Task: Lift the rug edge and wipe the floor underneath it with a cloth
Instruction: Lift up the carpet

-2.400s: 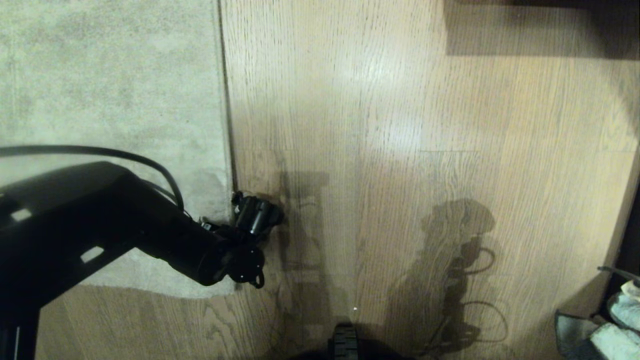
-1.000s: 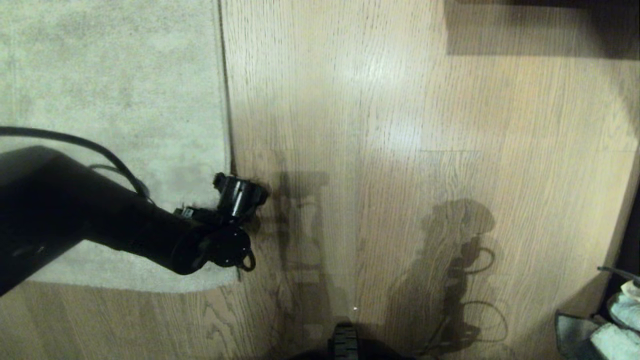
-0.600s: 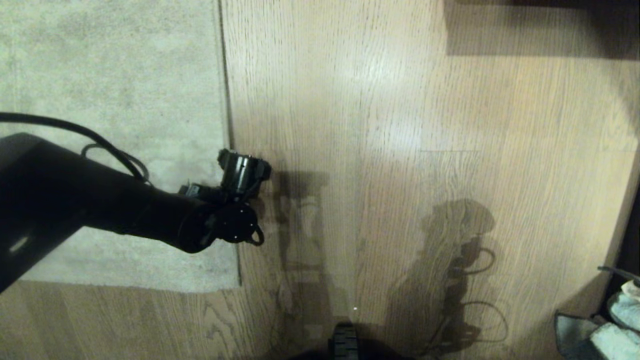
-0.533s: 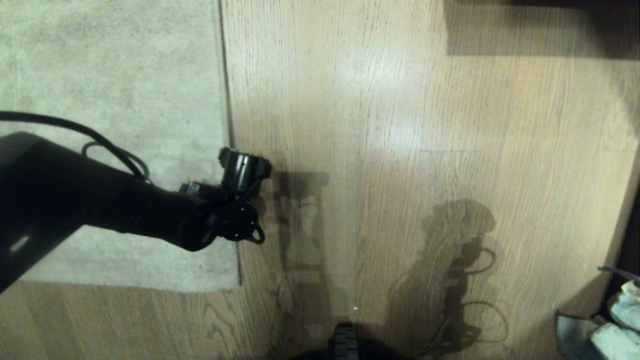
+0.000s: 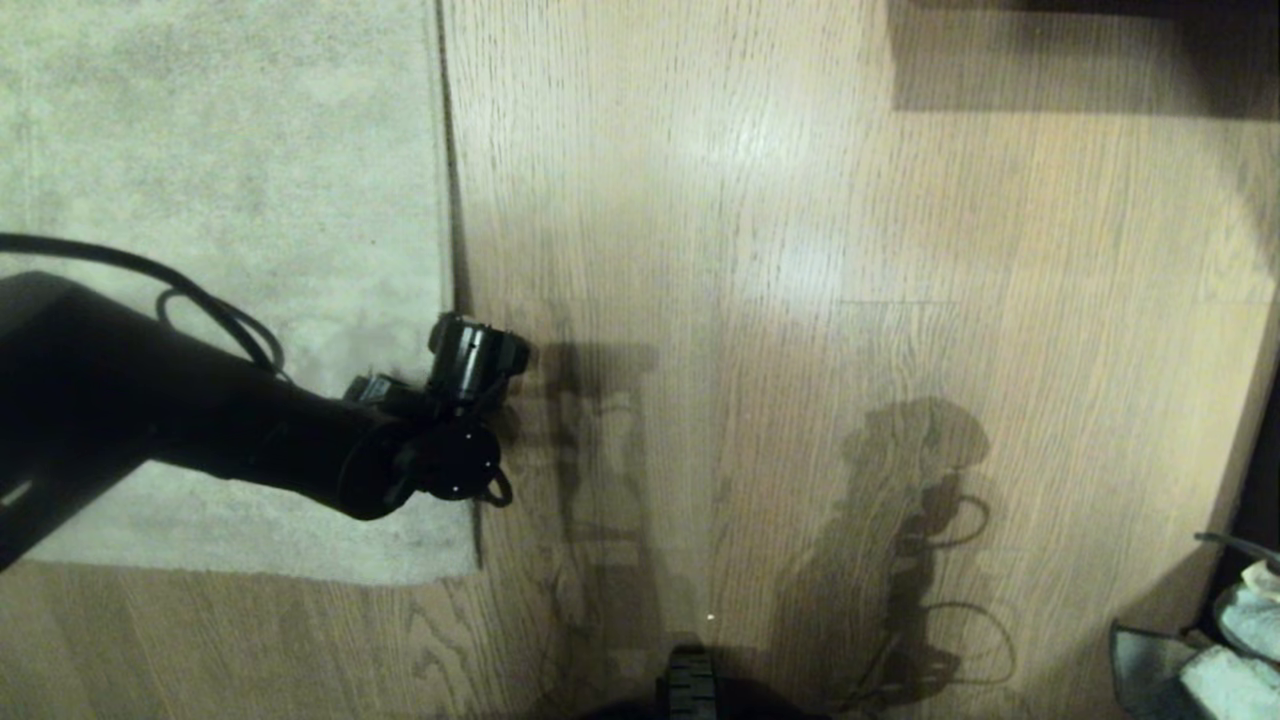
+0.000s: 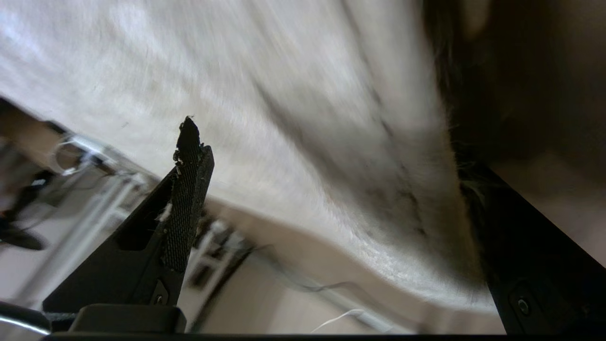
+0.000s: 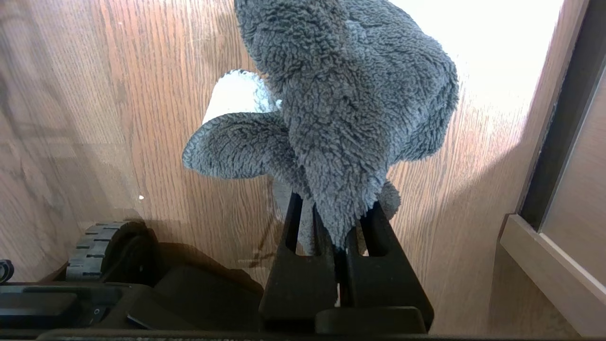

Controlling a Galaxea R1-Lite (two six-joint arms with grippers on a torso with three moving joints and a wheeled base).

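Left claw (image 6: 326, 156) wide open at rug edge (image 6: 445, 142)

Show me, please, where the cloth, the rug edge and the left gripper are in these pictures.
cloth (image 7: 341, 109): right wrist view, on the grey fluffy middle.
rug edge (image 5: 447, 200): head view, on the straight border beside the floor.
left gripper (image 6: 331, 189): left wrist view, midway between its two open fingertips.
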